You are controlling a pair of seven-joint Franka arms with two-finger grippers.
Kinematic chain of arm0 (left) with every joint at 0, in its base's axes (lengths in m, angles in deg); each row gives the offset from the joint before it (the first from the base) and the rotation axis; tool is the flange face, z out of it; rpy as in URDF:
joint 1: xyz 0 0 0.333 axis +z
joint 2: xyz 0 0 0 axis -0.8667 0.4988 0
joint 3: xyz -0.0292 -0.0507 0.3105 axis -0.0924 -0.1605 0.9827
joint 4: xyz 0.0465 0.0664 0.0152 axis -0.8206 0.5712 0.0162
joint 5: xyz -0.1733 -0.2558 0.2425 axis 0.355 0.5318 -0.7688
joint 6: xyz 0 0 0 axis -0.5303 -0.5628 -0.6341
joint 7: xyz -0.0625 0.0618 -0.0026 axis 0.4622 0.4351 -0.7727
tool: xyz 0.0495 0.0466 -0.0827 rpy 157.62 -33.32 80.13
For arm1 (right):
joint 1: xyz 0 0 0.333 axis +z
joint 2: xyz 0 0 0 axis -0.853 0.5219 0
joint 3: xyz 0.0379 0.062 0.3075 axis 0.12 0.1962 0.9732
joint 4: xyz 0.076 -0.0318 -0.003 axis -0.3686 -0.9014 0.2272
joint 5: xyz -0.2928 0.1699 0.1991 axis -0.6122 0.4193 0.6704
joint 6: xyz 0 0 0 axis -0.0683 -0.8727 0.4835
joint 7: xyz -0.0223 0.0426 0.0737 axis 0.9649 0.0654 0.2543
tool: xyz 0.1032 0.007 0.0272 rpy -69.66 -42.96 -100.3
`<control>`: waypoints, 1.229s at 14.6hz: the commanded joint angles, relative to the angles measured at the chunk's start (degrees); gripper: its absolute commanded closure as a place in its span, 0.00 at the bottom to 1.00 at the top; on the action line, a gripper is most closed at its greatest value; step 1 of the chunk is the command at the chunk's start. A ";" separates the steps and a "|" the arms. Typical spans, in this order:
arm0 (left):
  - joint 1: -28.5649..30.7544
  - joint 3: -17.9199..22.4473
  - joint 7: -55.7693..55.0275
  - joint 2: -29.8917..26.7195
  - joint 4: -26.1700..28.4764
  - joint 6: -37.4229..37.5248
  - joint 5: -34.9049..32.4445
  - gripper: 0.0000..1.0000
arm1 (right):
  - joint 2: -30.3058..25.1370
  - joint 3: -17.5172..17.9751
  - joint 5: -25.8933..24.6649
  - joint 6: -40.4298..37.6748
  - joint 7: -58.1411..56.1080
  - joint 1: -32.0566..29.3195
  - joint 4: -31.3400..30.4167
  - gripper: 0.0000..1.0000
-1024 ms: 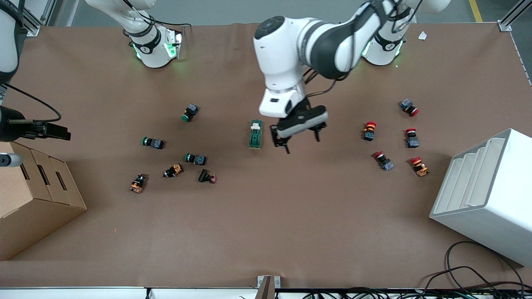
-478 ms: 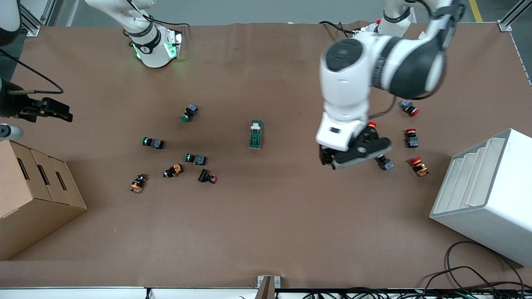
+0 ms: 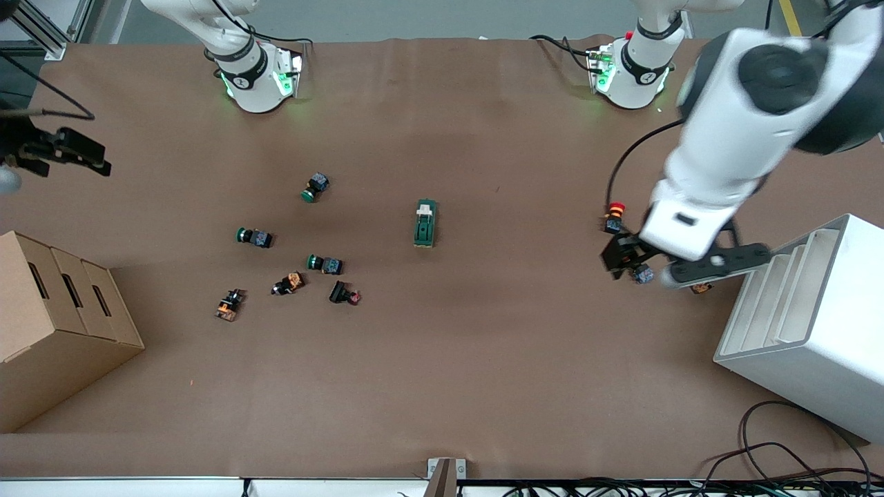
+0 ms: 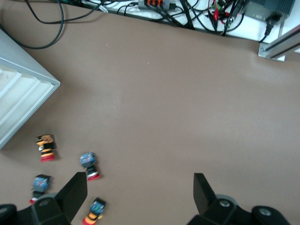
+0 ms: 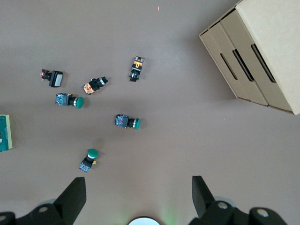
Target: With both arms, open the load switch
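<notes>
The load switch (image 3: pixel 425 223), a dark green block with a white lever piece, lies alone at the table's middle; its end also shows at the edge of the right wrist view as the load switch (image 5: pixel 3 133). No gripper touches it. My left gripper (image 4: pixel 139 182) is open and empty, up over the red push buttons (image 4: pixel 89 165) beside the white rack. The left arm (image 3: pixel 725 152) reaches there from its base. My right gripper (image 5: pixel 138 183) is open and empty, high at the right arm's end of the table, looking down on green push buttons (image 5: pixel 88 159).
A cardboard box (image 3: pixel 62 324) stands at the right arm's end and a white rack (image 3: pixel 808 324) at the left arm's end. Green and orange push buttons (image 3: pixel 324 264) are scattered between box and switch. A red push button (image 3: pixel 614 216) lies near the left hand.
The left arm has swung from right beside the load switch toward its own end of the table, over the red buttons. The right gripper has drifted away from the cardboard box.
</notes>
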 commanded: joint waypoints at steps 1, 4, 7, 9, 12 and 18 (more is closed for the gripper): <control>0.68 3.29 7.06 -4.60 1.65 5.02 3.82 0.00 | -5.03 -0.34 0.15 0.48 -0.66 0.20 -4.01 0.00; 0.42 7.50 16.56 -7.94 3.05 9.87 5.24 0.00 | -5.03 -0.34 0.32 0.48 -0.66 0.37 -4.01 0.00; 0.24 9.09 20.00 -10.67 4.90 11.45 5.32 0.00 | -5.03 -0.34 0.50 0.92 -0.66 0.46 -3.92 0.00; 0.24 11.02 25.25 -12.69 5.86 12.95 5.32 0.00 | -5.03 -0.34 0.76 0.74 -0.22 0.46 -3.92 0.00; 0.24 14.10 30.46 -15.24 7.45 13.30 6.55 0.00 | -5.03 -0.42 2.17 -1.09 1.53 0.37 -3.83 0.00; 0.24 14.19 30.47 -20.69 12.80 13.22 6.64 0.00 | -5.03 -1.48 2.34 -1.81 1.98 0.46 -3.75 0.00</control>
